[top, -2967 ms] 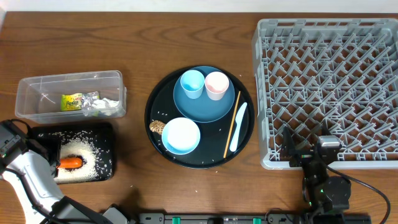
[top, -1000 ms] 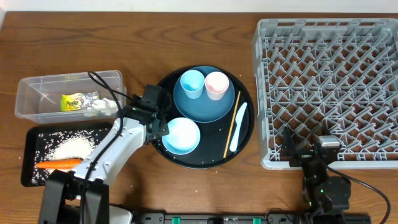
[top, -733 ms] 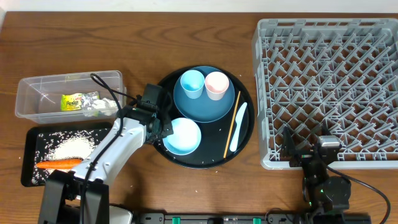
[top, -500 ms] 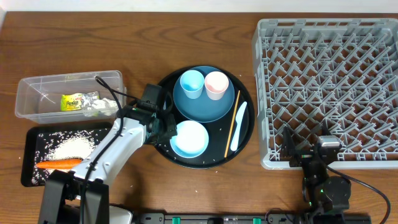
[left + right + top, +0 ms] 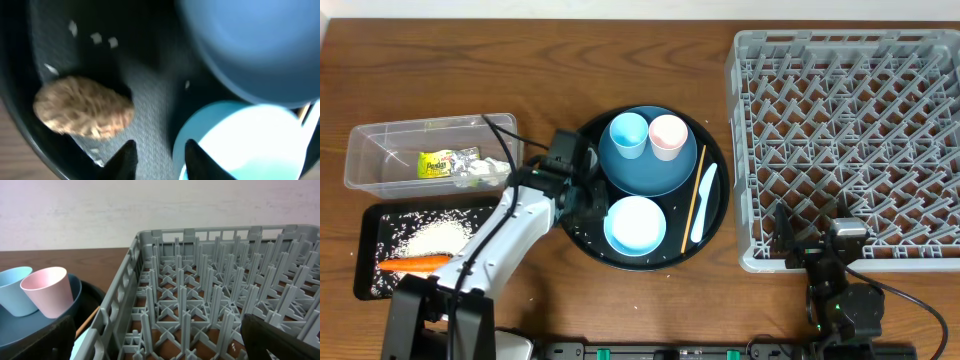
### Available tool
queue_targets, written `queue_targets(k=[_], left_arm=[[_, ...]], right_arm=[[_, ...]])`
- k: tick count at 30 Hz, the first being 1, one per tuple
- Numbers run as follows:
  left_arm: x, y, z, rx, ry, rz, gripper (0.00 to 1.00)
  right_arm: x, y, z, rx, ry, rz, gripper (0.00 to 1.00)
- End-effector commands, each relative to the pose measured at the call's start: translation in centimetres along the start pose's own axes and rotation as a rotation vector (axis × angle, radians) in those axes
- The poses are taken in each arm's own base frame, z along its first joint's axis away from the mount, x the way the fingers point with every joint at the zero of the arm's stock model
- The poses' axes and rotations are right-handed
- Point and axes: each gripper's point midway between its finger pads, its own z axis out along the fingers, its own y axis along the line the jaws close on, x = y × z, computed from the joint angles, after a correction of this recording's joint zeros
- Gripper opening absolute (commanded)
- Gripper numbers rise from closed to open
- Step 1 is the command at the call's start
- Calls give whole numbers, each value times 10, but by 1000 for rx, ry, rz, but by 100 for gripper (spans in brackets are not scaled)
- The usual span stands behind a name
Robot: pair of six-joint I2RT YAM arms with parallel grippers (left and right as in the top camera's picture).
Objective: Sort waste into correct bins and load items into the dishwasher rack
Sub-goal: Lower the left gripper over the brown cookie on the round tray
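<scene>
Small brown biscuit (image 5: 82, 106) lies on the round black tray (image 5: 665, 255), just outside the left gripper (image 5: 160, 157), whose jaws are spread and empty. Centre the jaws over the biscuit before closing; the white bowl (image 5: 636, 225) crowds the other side. Right gripper (image 5: 157, 330) rests spread wide. Shallow black tray (image 5: 362, 255) holds carrot (image 5: 415, 264) and rice (image 5: 435, 238); clear tub (image 5: 380, 128) beyond holds wrapper (image 5: 437, 163) and tissue (image 5: 485, 170).

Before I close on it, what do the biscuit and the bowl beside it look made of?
Biscuit: baked dough, matte; its brown surface is rough and crumbly. Bowl: probably plastic or melamine, smooth with soft sheen; ceramic cannot be ruled out.
</scene>
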Motion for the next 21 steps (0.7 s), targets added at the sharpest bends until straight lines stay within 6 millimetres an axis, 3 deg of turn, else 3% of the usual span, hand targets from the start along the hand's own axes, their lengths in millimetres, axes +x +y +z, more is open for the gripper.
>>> queue_targets(k=[1,4,10,21], left_arm=[[-22,6,-11,-65,-90,-6,39],[-27,18,-13,-130,-125,-105,45],[-31,23,-13,-143,-166,-300,46],[-29,35,-7,-194,-182,-399,54]], right_arm=[[1,-6,0,25,3,-11,99],[1,-6,0,25,3,-11,99],[1,-6,0,25,3,-11,99],[1,-6,0,25,3,-11,99]])
